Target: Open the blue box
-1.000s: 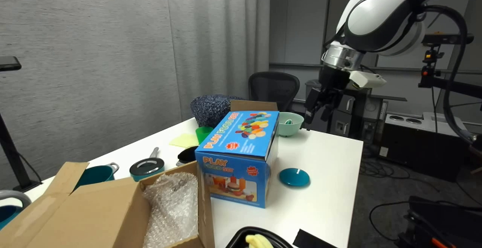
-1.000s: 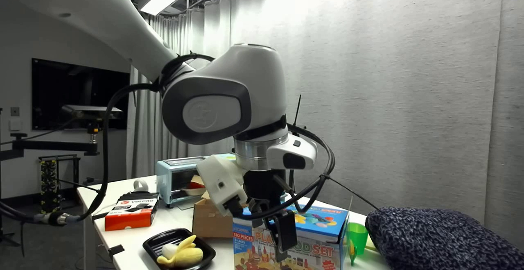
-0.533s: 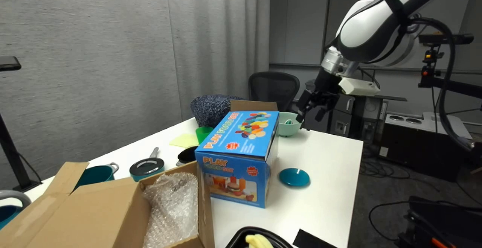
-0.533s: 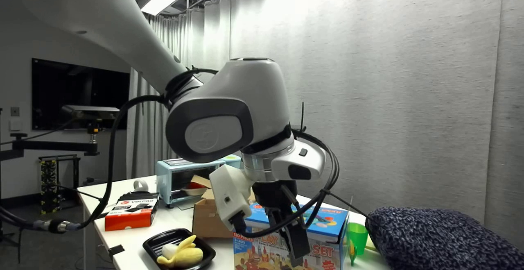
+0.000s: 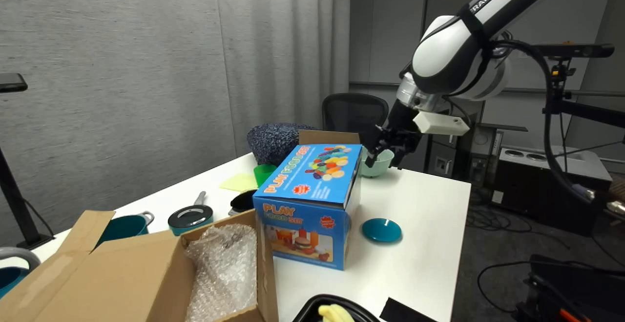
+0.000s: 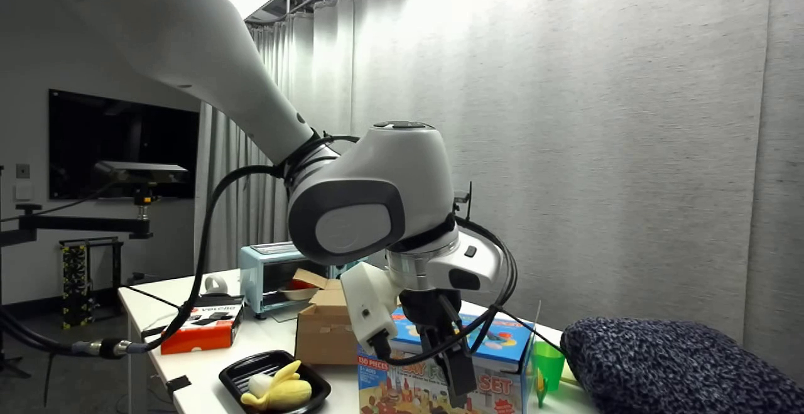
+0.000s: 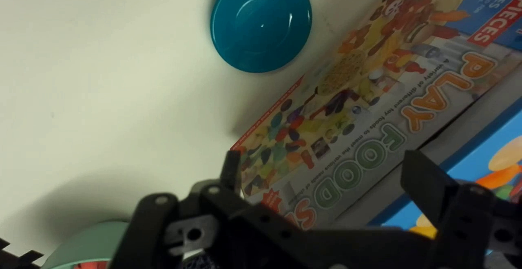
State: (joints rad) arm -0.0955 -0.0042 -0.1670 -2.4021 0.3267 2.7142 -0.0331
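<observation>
The blue box (image 5: 312, 175) stands upright on the white table, its printed lid lying down with a thin dark gap along one long edge. A brown cardboard flap (image 5: 329, 137) stands up at its far end. The box also shows in an exterior view (image 6: 502, 338), partly behind the arm, and in the wrist view (image 7: 346, 110). My gripper (image 5: 382, 160) is open and empty, beside the box's long printed face. In the wrist view the gripper's fingers (image 7: 322, 158) are wide apart, with the box face and the gap edge behind them. I cannot tell any contact.
A teal plate (image 5: 382, 230) lies beside the box. A green bowl (image 5: 375, 161) is behind the gripper. The larger brown carton (image 5: 127, 273) with bubble wrap, a black tray (image 6: 276, 381) with a toy banana, a green cup (image 6: 548, 365) and a dark cushion (image 6: 672, 364) are around the box.
My arm has come down and leftward in an exterior view, bringing the gripper lower and closer to the box's long face, and it has tilted. The box has not moved.
</observation>
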